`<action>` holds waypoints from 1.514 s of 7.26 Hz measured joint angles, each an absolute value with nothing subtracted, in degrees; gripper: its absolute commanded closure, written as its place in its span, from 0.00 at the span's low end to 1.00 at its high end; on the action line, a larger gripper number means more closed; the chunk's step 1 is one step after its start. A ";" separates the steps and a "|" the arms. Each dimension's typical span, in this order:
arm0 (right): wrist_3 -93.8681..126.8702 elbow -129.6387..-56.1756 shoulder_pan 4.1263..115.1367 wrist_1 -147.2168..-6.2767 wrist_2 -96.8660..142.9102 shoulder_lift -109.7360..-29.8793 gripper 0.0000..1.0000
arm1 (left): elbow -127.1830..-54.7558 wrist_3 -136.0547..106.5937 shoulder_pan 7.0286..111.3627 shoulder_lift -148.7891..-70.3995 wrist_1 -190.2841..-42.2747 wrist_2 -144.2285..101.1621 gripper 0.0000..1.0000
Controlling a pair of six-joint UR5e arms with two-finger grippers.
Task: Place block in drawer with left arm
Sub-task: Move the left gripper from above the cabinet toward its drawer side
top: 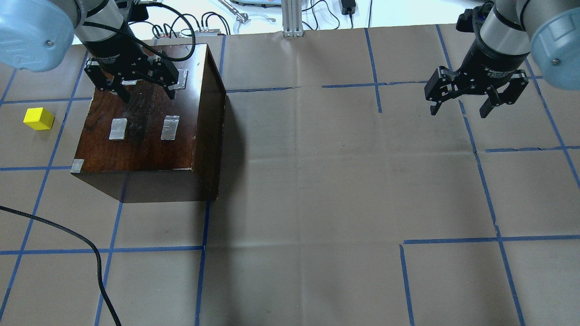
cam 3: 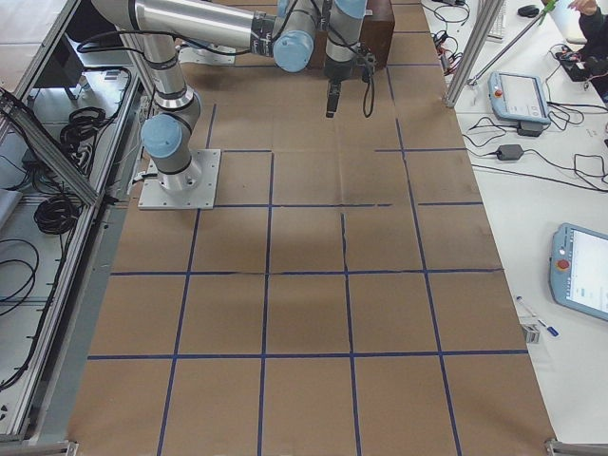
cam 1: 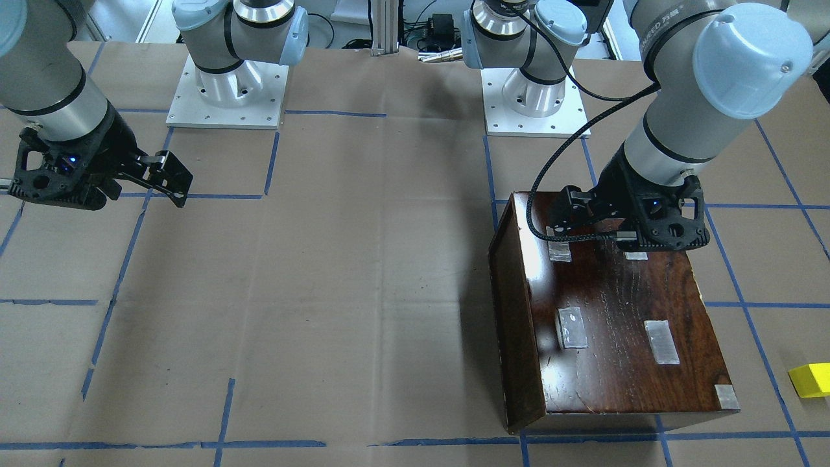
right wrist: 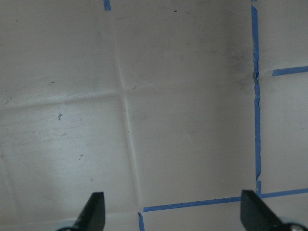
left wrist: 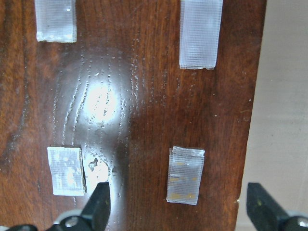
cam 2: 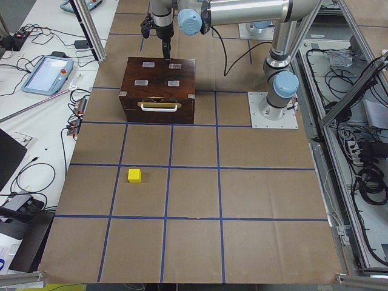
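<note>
The yellow block (top: 39, 118) lies on the brown paper to the left of the dark-brown box (top: 145, 136) in the overhead view. It also shows in the front view (cam 1: 810, 380) and the exterior left view (cam 2: 134, 176). The drawer is shut; only its dark front with a pale handle (cam 2: 159, 107) shows. My left gripper (top: 148, 95) is open and empty, hovering just above the box top (left wrist: 144, 106), well away from the block. My right gripper (top: 458, 111) is open and empty over bare paper far to the other side.
Several clear tape patches (top: 170, 127) are stuck on the box top. A black cable (top: 90, 253) hangs from my left arm near the overhead view's lower left. Blue tape lines (top: 480, 172) grid the paper. Both arm bases (cam 1: 227, 91) stand at the table's robot side.
</note>
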State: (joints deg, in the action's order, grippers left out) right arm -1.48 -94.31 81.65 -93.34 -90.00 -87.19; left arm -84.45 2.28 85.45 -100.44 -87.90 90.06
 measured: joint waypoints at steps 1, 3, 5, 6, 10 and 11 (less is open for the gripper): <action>-1.47 -94.31 81.65 -93.34 -90.00 -87.19 0.00 | -84.44 2.28 85.45 -100.44 -87.89 90.08 0.01; -1.46 -94.29 81.65 -93.34 -90.00 -87.19 0.00 | -84.43 2.29 85.43 -100.31 -87.89 90.14 0.01; -1.42 -94.25 81.65 -93.34 -90.00 -87.19 0.00 | -84.39 2.28 85.40 -100.11 -87.89 90.23 0.01; -1.43 -94.27 81.65 -93.34 -90.00 -87.19 0.00 | -84.38 2.30 85.37 -100.19 -87.89 90.25 0.01; -1.47 -94.31 81.65 -93.34 -90.00 -87.19 0.00 | -84.45 2.51 84.57 -99.72 -88.67 92.03 0.01; -1.47 -94.31 81.65 -93.34 -90.00 -87.19 0.00 | -84.42 2.86 84.13 -99.61 -88.78 92.67 0.01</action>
State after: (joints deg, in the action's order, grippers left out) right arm -1.47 -94.31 81.65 -93.34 -90.00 -87.19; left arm -84.42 2.86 84.13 -99.61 -88.78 92.67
